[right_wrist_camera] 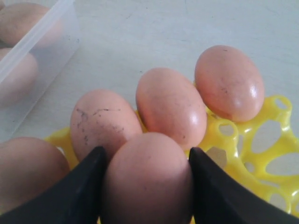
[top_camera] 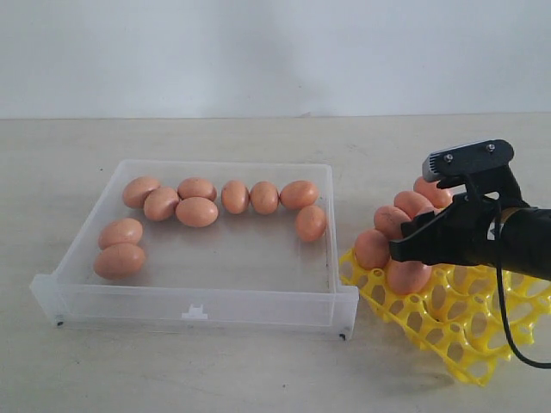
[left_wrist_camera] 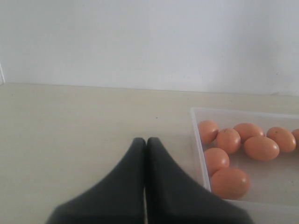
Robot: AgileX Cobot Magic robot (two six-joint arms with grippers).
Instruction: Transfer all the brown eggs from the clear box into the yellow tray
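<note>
Several brown eggs [top_camera: 197, 211] lie in the clear box [top_camera: 129, 303], most in a row along its far wall and two by its left wall. The yellow tray [top_camera: 448, 329] sits to the right of the box and holds a row of eggs [top_camera: 392, 221] along its far-left edge. My right gripper [top_camera: 405, 254] is over that edge, shut on one brown egg [right_wrist_camera: 147, 177] gripped between both fingers [right_wrist_camera: 79, 191], just above the tray [right_wrist_camera: 275, 140]. My left gripper [left_wrist_camera: 145, 140] is shut and empty over bare table beside the box [left_wrist_camera: 201, 154]; the exterior view does not show it.
A pale wall stands behind the beige table [top_camera: 258, 370]. The near and right cups of the tray [top_camera: 516, 301] hold nothing. A black cable [top_camera: 508, 335] loops from the right arm over the tray.
</note>
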